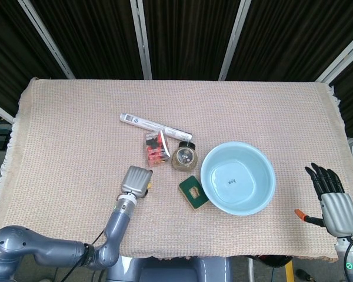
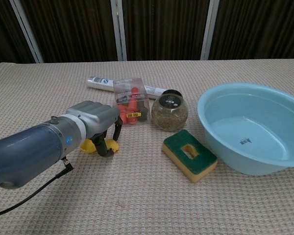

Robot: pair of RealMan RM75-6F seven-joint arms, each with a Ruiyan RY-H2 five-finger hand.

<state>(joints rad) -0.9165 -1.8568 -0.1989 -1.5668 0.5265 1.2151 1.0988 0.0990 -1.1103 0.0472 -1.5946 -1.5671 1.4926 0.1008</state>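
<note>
My left hand (image 1: 136, 181) (image 2: 93, 117) lies low on the cloth at the front left, its fingers curled down around a small yellow object (image 2: 89, 146) with an orange bit; most of that object is hidden under the palm. Just beyond the hand stands a clear box of orange and red pieces (image 1: 155, 147) (image 2: 132, 100). My right hand (image 1: 332, 197) hangs at the table's front right edge, fingers straight, holding nothing; the chest view does not show it.
A light blue basin (image 1: 253, 188) (image 2: 264, 112) sits right of centre. A green and yellow sponge (image 1: 193, 191) (image 2: 189, 154) lies at its left, a round jar (image 1: 185, 156) (image 2: 169, 111) behind that, and a white tube (image 1: 147, 124) (image 2: 100, 82) further back.
</note>
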